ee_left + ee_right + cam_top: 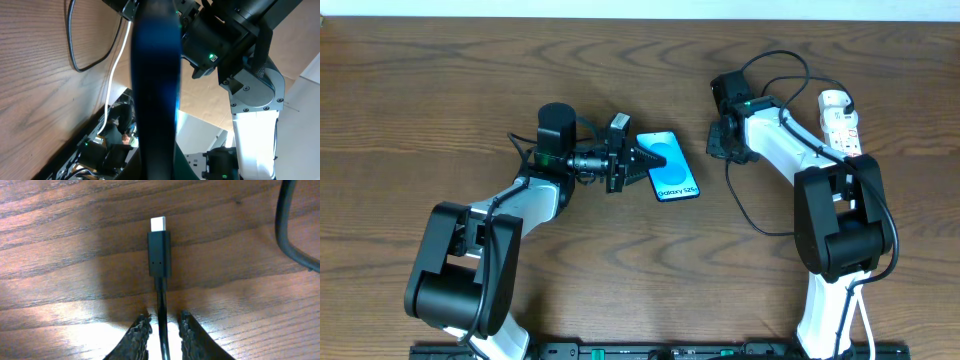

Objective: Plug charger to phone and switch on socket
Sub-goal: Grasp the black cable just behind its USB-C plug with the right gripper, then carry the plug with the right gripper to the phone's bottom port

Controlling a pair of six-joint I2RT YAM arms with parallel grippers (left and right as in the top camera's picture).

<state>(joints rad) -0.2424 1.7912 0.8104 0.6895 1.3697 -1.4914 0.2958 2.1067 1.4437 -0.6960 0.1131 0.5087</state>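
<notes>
Our right gripper (165,322) straddles the charger (159,252) cable, jaws narrowly apart; we cannot tell whether they pinch it. The connector lies straight ahead on the tabletop (60,240), its long axis in line with the fingers. The phone (672,168) sits nearby to the left, clamped at its edge by our left gripper (632,163).

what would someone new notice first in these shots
The bright blue phone stands out mid-scene, one edge pinched by the left gripper. Next comes the black charger plug with its silver tip, lying on the table, its cable running between the fingers of the right gripper. A white power strip sits at the far right.
</notes>
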